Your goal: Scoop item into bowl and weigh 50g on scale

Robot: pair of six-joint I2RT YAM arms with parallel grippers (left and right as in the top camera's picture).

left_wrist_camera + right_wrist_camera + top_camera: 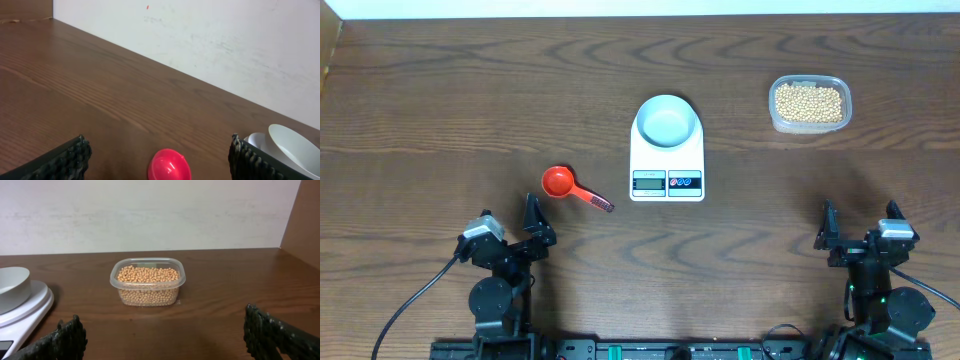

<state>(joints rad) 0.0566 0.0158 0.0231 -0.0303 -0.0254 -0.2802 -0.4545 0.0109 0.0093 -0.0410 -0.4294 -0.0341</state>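
The beans fill a clear plastic container at the back right, seen straight ahead in the right wrist view. A pale blue bowl stands empty on the white scale at the table's middle. A red scoop with a dark handle lies left of the scale; its bowl shows between my left fingers. My left gripper is open near the front edge, just short of the scoop. My right gripper is open at the front right, well short of the container.
The brown wooden table ends at a white wall behind. A wooden side panel rises at the far right. Cables run from both grippers out toward the sides.
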